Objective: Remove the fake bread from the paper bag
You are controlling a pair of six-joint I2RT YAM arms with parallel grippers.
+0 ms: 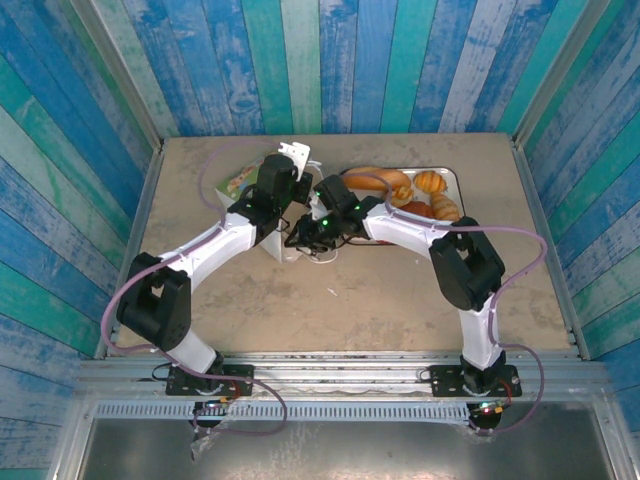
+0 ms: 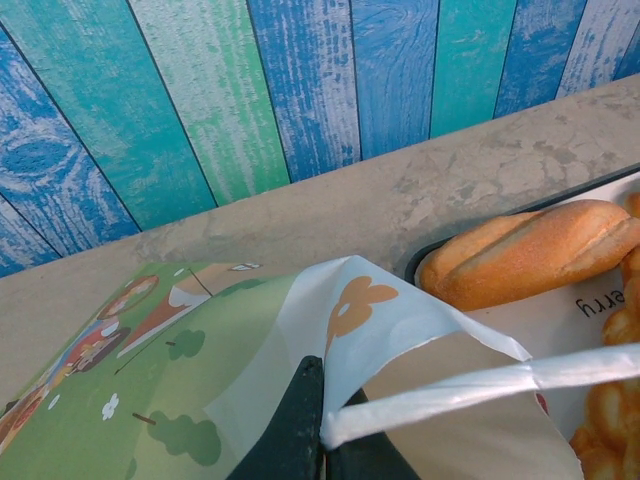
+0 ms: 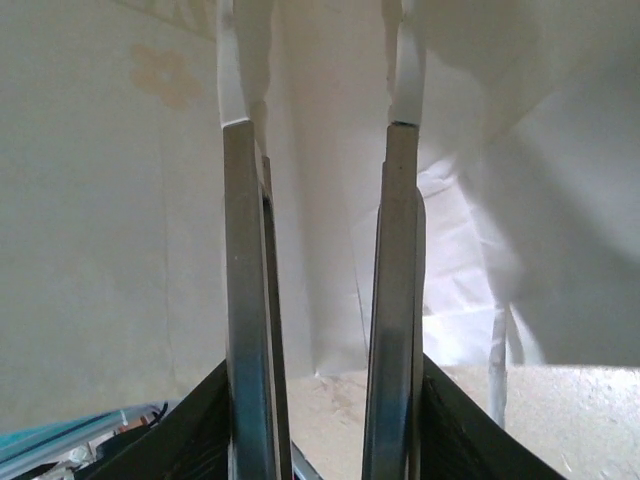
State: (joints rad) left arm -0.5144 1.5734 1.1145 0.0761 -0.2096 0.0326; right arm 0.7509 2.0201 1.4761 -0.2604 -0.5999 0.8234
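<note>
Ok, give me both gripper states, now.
Left gripper: shut on the paper bag, at its handle.
Right gripper: shut on the metal tongs, whose arms stand apart inside the bag.

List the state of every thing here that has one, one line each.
paper bag: top edge pinched, tongs reaching inside.
left fingers: shut on the paper bag's top edge.
right fingers: shut on the metal tongs.
metal tongs: arms apart, nothing between the tips.
fake bread: out of the bag, lying in the tray.
tray: loaded with bread.
</note>
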